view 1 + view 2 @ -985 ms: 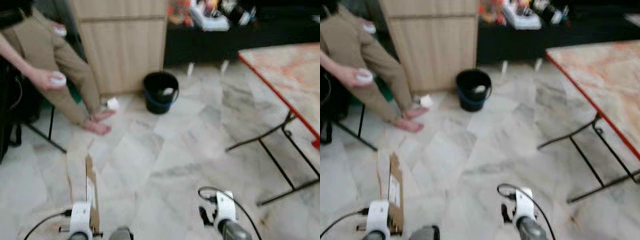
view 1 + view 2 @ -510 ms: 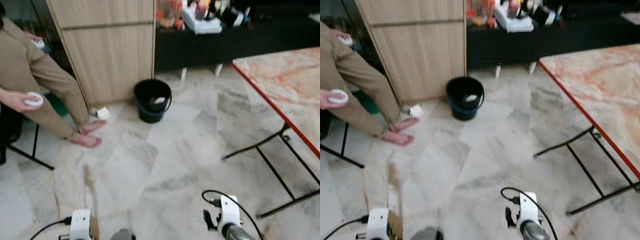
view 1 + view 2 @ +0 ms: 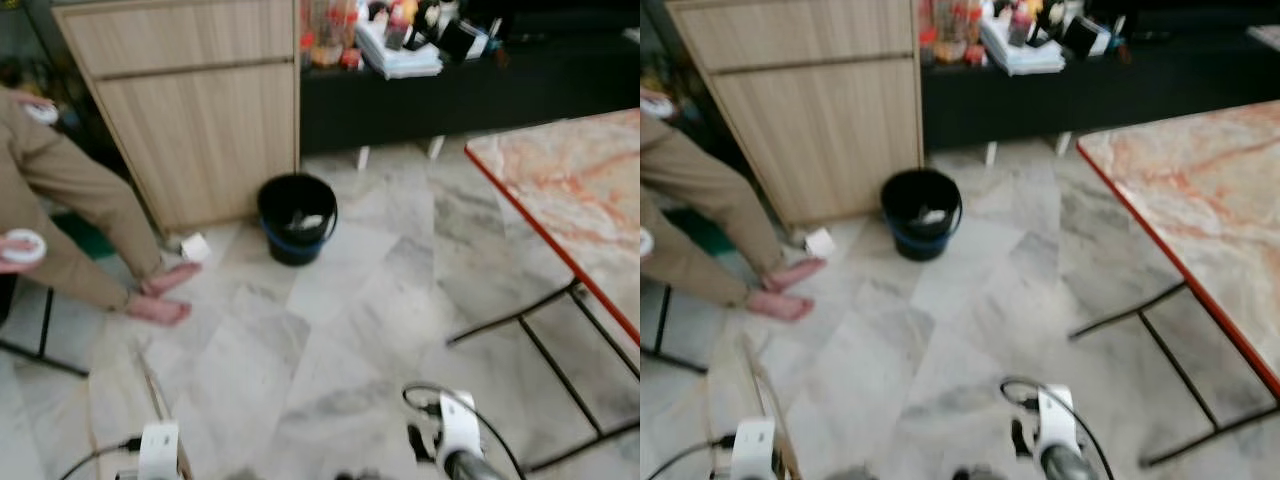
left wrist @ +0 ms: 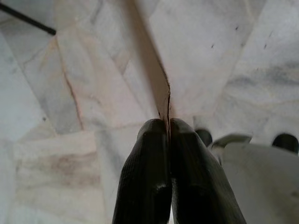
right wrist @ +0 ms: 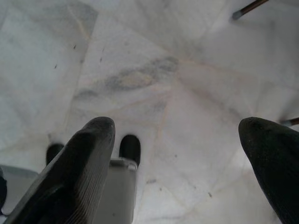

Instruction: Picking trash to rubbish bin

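Pinching a thin cardboard sheet [image 4: 161, 88] edge-on, the left gripper [image 4: 168, 128] hangs low at 7 o'clock; right gripper [image 5: 177, 140] spread apart; black bin [image 3: 296, 217] at 12 o'clock

Nothing could be read from where I stood. The bottles and papers on the dark shelf [image 3: 420, 40] were too blurred for any label, and the black bin [image 3: 296, 218] and the wooden cabinet [image 3: 190, 110] carried no lettering I could make out.
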